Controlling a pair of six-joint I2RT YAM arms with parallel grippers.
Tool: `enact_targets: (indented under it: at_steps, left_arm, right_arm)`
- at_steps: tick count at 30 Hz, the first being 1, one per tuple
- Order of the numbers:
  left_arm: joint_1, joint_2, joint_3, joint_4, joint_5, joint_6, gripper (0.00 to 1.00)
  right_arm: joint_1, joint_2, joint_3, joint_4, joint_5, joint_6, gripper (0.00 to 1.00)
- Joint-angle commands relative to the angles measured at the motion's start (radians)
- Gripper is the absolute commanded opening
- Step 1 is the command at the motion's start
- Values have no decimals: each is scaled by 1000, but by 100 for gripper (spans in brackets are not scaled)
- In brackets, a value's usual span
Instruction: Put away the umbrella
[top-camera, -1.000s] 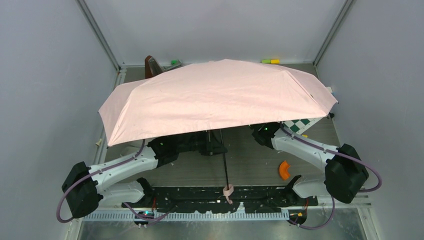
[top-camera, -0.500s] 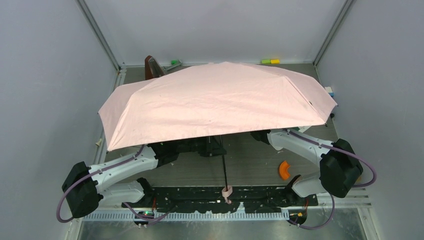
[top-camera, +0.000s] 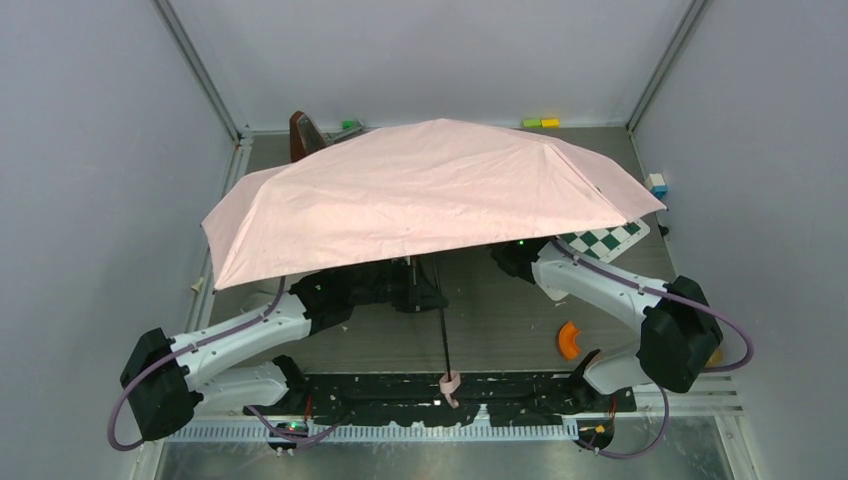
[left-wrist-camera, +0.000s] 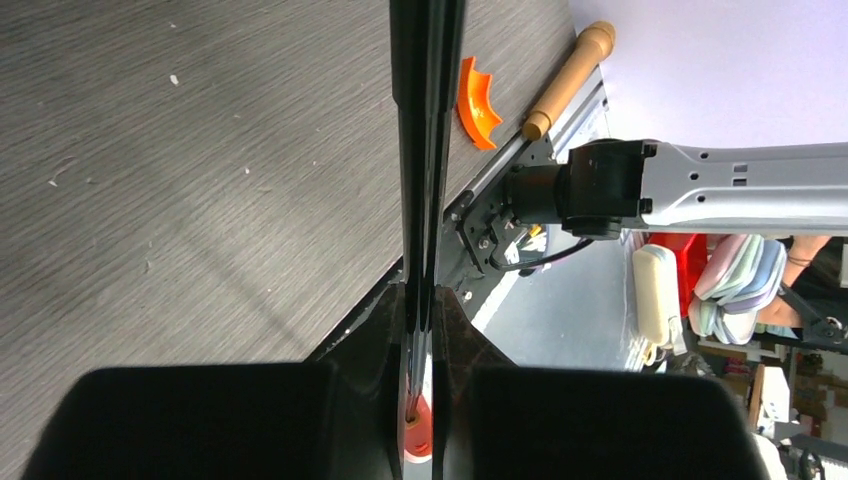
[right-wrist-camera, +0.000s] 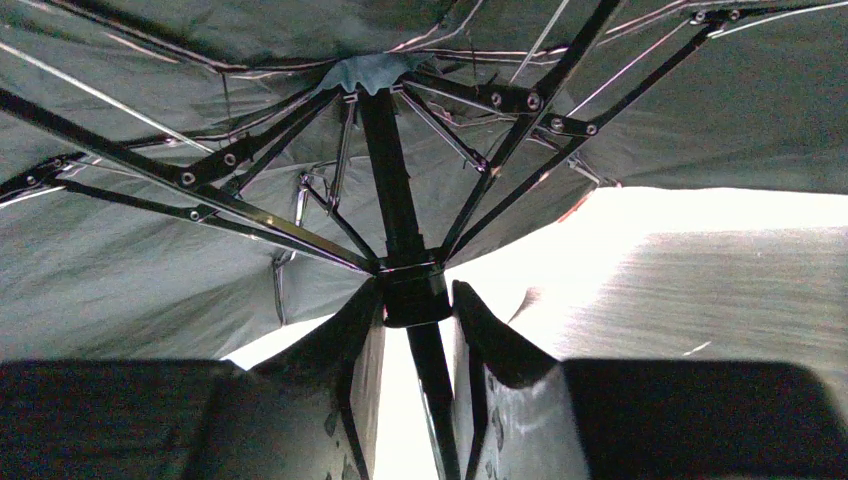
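The umbrella (top-camera: 430, 190) stands open, pale pink side up, covering the middle of the table. Its thin black shaft (top-camera: 441, 325) slopes down to the pink handle (top-camera: 450, 383) at the near edge. My left gripper (left-wrist-camera: 422, 300) is shut on the shaft (left-wrist-camera: 425, 150); in the top view it sits under the canopy's front edge. Under the dark canopy (right-wrist-camera: 150, 250), among thin ribs (right-wrist-camera: 250, 215), my right gripper (right-wrist-camera: 415, 295) has both fingertips against the black runner (right-wrist-camera: 412, 308) on the shaft. In the top view, the canopy hides the right gripper's fingers.
An orange curved piece (top-camera: 568, 340) lies near the right arm's base, with a wooden stick (left-wrist-camera: 570, 65) beside it. A checkered board (top-camera: 605, 240) shows under the canopy's right edge. Small blocks (top-camera: 540, 122) and a brown object (top-camera: 300, 130) sit at the back. Grey walls close three sides.
My right gripper's jaws have narrowed onto the runner and the right arm has shifted inward under the canopy. The canopy has rocked slightly. The left gripper has kept its hold.
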Motion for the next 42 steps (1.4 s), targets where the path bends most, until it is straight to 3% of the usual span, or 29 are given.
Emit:
enact_targets:
  at_steps: [1, 7, 12, 19, 23, 30, 37, 42]
  left_arm:
    - [-12, -43, 61, -121, 13, 61, 0]
    - [8, -83, 243, -351, -121, 175, 0]
    - [80, -103, 397, -442, -132, 225, 0]
    - [112, -72, 605, -490, -158, 271, 0]
    - [112, -52, 686, -489, -164, 265, 0]
    - [112, -78, 720, -493, -199, 214, 0]
    - [116, -125, 642, -500, -260, 141, 0]
    - [192, -130, 527, -479, -233, 80, 0]
  right_arm:
    - [-12, -19, 89, -156, 107, 88, 5]
    - [19, -103, 34, -237, 23, -39, 5]
    - [58, -222, 18, -274, -81, -156, 5]
    - [88, -235, 203, -427, -167, -268, 5]
    - [93, -208, 246, -459, -195, -211, 5]
    - [130, -178, 80, -379, -250, 45, 5]
    - [180, -95, 2, -358, -280, 234, 5]
    - [180, -63, -27, -325, -289, 264, 5]
